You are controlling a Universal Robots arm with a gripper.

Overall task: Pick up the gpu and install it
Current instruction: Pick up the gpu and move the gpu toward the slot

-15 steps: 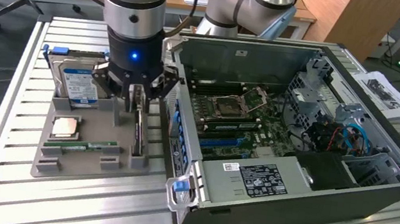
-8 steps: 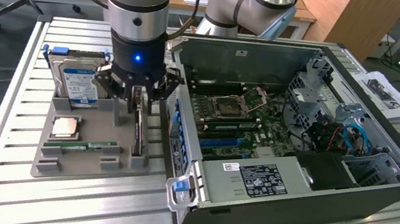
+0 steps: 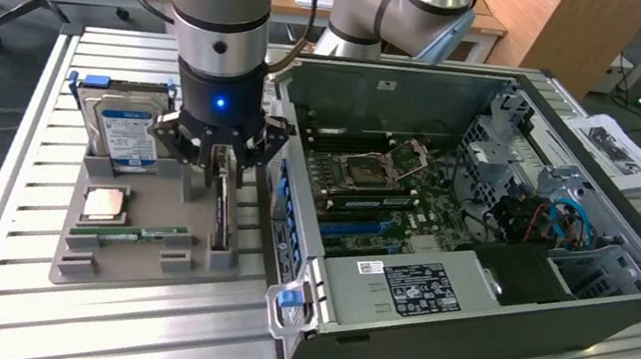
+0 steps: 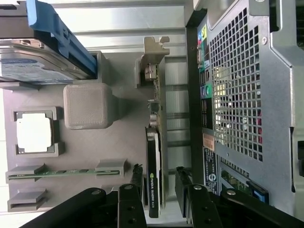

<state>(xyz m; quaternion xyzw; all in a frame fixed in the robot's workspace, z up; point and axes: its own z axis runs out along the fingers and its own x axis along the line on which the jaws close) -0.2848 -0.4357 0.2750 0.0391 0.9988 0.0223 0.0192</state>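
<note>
Black metal gripper [image 4: 158,168], jaws spread, straddles the thin dark gpu card [image 4: 153,190] at my exterior view's centre-left. Closing off-centre, I could jam it in its grey plastic tray [image 3: 79,264].

The gpu [image 4: 153,190] is showing near-black, its bracket end tan-silver. The gripper [image 4: 158,170] is reading black, with a blue light [image 3: 221,102] glowing. The holder tray [image 3: 133,259] is showing matt grey. The hard drive [image 3: 127,129] is showing silver under a blue-and-white label. The memory stick [image 3: 132,235] is reading green. The case rear panel [image 4: 237,85] is showing a grey grid of square holes.
</note>
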